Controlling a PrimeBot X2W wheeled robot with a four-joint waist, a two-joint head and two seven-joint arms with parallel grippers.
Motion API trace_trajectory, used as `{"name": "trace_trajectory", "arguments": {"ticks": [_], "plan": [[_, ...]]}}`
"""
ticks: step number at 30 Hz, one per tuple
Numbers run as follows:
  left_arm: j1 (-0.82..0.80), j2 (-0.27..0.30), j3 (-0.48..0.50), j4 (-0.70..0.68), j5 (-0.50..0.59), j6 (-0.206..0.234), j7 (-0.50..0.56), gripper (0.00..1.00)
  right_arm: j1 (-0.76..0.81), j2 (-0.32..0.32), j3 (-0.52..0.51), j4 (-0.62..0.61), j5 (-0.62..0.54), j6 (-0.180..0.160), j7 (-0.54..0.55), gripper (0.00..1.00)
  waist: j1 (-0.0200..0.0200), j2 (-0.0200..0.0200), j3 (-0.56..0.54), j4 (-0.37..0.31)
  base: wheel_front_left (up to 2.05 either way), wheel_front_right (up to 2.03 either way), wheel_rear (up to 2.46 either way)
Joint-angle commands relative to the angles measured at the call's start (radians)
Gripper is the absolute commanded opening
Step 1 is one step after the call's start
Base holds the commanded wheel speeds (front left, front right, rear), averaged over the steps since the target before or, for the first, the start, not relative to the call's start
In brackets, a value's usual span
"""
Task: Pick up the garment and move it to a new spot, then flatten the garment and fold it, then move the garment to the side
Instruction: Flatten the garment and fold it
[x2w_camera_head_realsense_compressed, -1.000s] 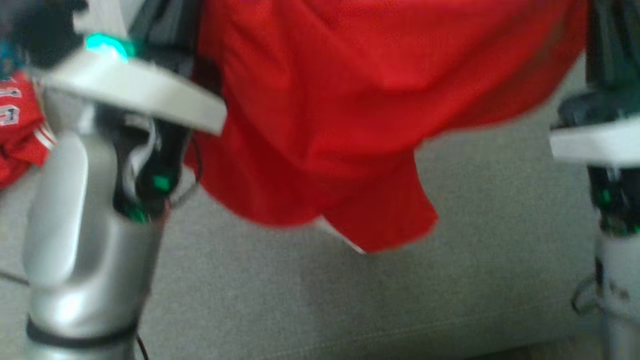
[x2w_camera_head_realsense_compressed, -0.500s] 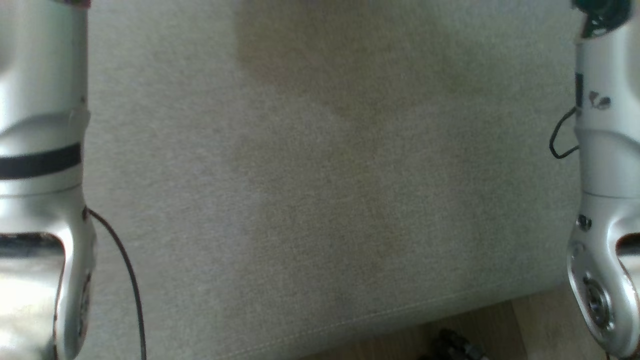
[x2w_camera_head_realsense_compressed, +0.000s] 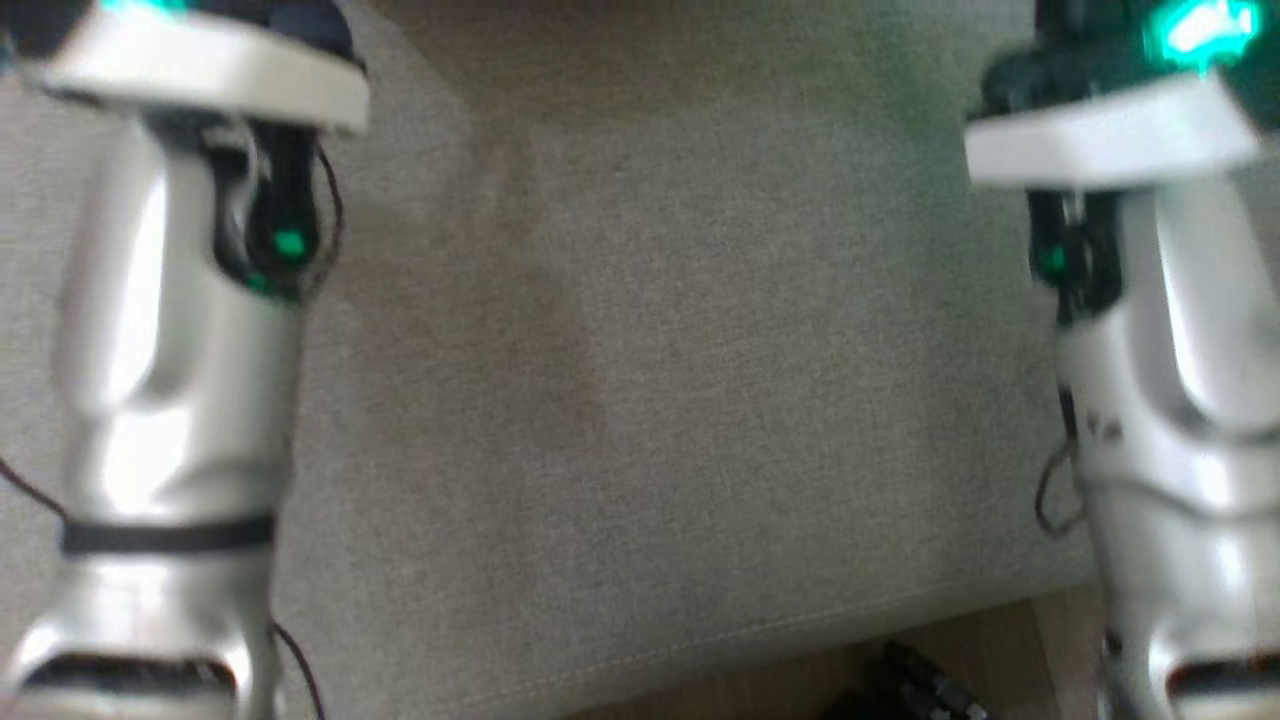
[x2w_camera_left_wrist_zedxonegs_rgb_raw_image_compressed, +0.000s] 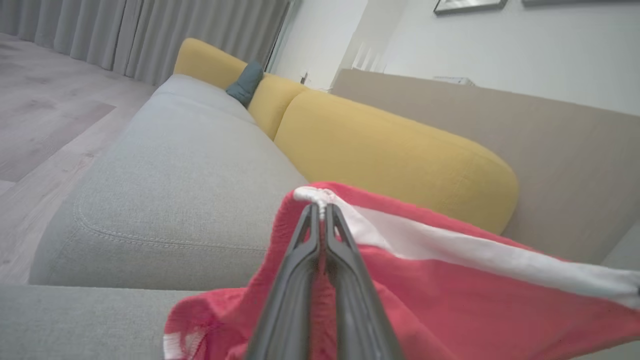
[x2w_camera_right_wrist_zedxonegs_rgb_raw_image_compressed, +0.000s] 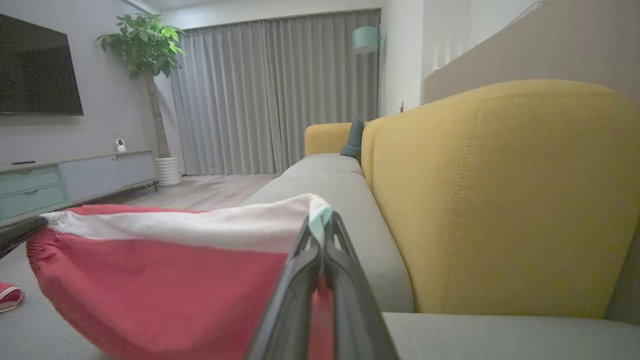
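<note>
Garment (x2w_camera_left_wrist_zedxonegs_rgb_raw_image_compressed: 450, 300) held up over the sofa (x2w_camera_left_wrist_zedxonegs_rgb_raw_image_compressed: 175, 190) seat
My left end effector (x2w_camera_left_wrist_zedxonegs_rgb_raw_image_compressed: 322, 210) and right end effector (x2w_camera_right_wrist_zedxonegs_rgb_raw_image_compressed: 322, 220) are each pinched tight on the white waistband, red cloth sagging between them.

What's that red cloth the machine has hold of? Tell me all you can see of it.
The garment is red, soft-looking fabric with a white band along its top edge. It hangs stretched between the left claw and the right claw, each shut on one end of that band, red body sagging below.
</note>
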Motion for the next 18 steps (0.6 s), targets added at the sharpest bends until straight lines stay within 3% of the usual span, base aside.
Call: {"name": "trace_trajectory", "arguments": {"ticks": [1,12,18], "plan": [[0.014,0.014,0.029,-0.072,0.005,-0.006,-0.011,0.0,0.035,0.017,-0.003,-0.06,0.003,-0.001,-0.006,0.0,0.0,0.0,-0.023,0.013,0.0,0.0,0.0],[0.507,-0.039,0.045,-0.409,-0.008,-0.018,-0.012,0.0,0.46,0.017,-0.092,-0.352,0.001,-0.001,-0.006,0.0,0.0,0.0,-0.223,0.026,0.0,0.0,0.0],[0.743,-0.04,-0.041,-0.55,-0.074,0.04,-0.012,0.0,0.666,0.017,-0.107,-0.472,-0.056,-0.001,0.002,0.0,0.0,0.0,-0.299,0.026,0.0,0.0,0.0]]}}
